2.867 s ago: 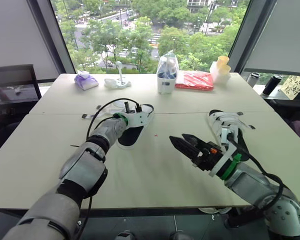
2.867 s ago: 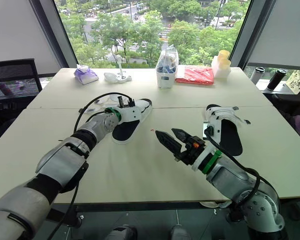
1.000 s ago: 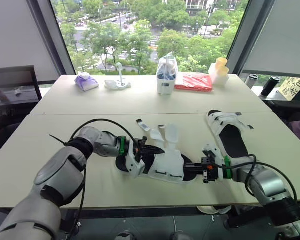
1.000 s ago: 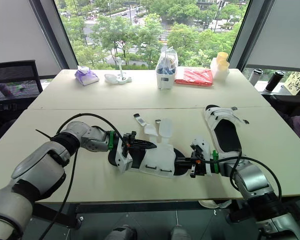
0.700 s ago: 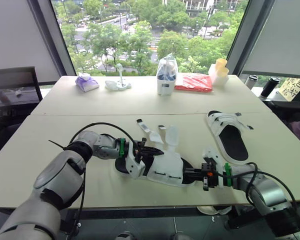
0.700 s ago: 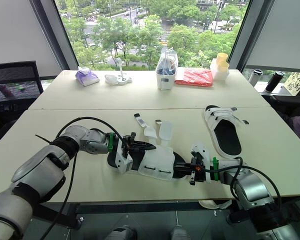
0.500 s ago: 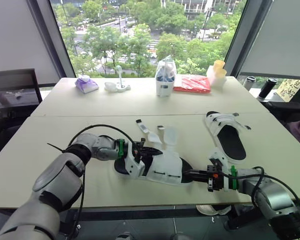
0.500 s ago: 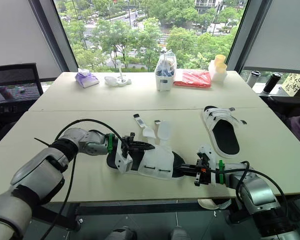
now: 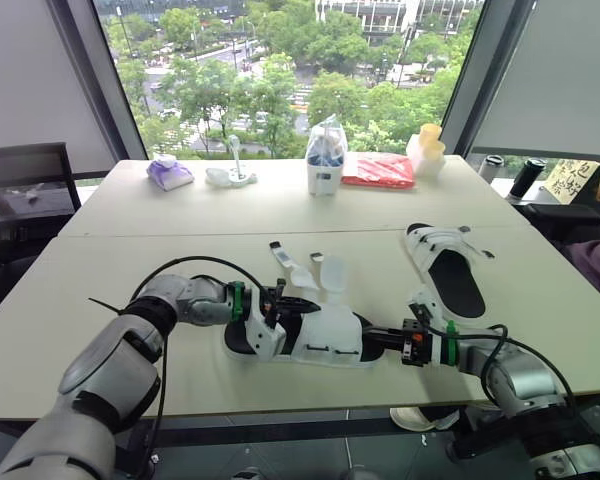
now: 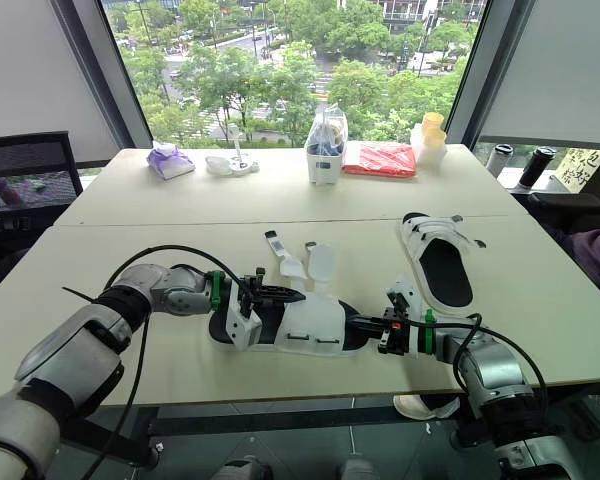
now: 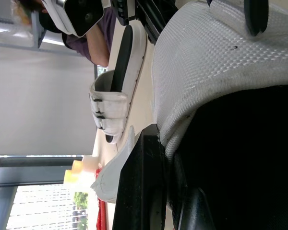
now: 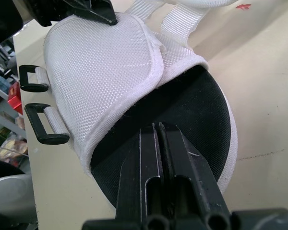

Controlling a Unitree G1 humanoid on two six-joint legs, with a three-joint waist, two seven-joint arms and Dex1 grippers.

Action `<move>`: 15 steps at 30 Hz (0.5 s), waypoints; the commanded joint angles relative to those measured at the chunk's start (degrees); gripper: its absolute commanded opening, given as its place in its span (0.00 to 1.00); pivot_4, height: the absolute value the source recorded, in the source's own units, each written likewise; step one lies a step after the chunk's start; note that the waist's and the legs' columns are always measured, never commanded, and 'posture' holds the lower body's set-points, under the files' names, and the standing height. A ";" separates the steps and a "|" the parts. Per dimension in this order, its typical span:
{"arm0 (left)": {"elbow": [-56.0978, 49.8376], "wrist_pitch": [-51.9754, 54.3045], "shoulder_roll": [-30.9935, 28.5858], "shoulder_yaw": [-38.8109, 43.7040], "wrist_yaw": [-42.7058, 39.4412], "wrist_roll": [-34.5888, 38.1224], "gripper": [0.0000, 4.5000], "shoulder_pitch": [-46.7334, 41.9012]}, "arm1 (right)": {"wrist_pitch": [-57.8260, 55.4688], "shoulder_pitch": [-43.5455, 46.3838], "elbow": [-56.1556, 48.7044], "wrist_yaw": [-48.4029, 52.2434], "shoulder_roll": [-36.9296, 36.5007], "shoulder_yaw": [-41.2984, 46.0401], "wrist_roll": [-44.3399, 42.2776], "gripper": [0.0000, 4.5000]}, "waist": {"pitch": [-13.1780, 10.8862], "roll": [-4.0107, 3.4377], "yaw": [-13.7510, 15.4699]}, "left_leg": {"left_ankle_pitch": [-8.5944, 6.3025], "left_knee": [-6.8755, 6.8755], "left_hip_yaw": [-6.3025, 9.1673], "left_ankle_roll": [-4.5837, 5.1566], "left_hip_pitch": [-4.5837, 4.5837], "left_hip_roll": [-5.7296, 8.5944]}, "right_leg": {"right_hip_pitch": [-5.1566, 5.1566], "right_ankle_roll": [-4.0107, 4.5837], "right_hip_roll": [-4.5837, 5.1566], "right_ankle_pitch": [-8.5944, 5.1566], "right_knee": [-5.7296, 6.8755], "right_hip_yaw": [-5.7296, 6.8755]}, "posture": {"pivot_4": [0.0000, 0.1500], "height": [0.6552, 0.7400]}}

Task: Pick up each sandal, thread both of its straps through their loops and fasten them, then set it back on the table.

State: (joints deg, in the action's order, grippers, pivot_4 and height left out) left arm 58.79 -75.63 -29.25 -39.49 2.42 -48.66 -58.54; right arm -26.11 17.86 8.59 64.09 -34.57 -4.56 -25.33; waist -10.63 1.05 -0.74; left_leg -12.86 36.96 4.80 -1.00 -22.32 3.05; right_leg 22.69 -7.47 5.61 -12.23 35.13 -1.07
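Left claw (image 10: 283, 294) on sandal (image 10: 308, 322) upper, right claw (image 10: 363, 323) at its end

Two sandals (image 9: 330, 325) (image 9: 458, 285), two grippers (image 9: 302, 300) (image 9: 373, 340), one table (image 9: 180, 215), one chair (image 9: 25, 165).

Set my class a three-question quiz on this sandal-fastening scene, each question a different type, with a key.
1. True or false: the near sandal has its straps threaded through its black loops.
2. Which gripper clamps that sandal's white upper? A) right B) left C) neither
3. How many sandals lie on the table?
Key: 1 false, loops empty. 2 B, the left gripper; the right gripper is shut over the footbed. 3 two, counting the far sandal.
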 commanded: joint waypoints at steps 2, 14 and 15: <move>-1.22 -0.62 -0.09 0.81 -1.56 1.55 0.00 1.23 | -3.54 -1.91 -4.93 2.81 0.24 -4.34 0.11 0.02 | 0.01 -0.01 0.04 | 0.00 -0.08 0.02 0.00 -0.04 0.01 | 0.06 -0.14 0.00 0.03 0.00 0.02 | 1.00 1.00; -1.38 1.76 -1.36 3.09 -9.79 7.60 0.14 4.10 | -1.18 -0.04 -1.02 3.04 2.23 -6.65 4.65 0.00 | 0.11 -0.02 -0.37 | -0.01 -0.14 0.02 -0.01 -0.02 -0.01 | 0.09 -0.01 -0.01 -0.07 -0.03 0.03 | 1.00 1.00; -1.42 1.59 -2.15 3.53 -11.12 9.09 0.20 4.53 | -0.95 -0.03 -0.63 3.11 2.21 -6.67 4.90 0.00 | 0.11 -0.02 -0.42 | -0.01 -0.14 0.02 -0.01 -0.01 -0.01 | 0.09 -0.01 -0.02 -0.07 -0.03 0.02 | 1.00 1.00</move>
State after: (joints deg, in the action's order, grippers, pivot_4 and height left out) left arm 57.31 -74.24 -29.78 -37.08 -6.27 -41.98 -55.09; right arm -26.56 19.01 6.02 66.69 -33.18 -7.67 -22.57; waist -10.51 1.03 -1.15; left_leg -12.87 36.82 4.82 -1.01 -22.33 3.04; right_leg 22.78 -7.48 5.59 -12.30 35.10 -1.04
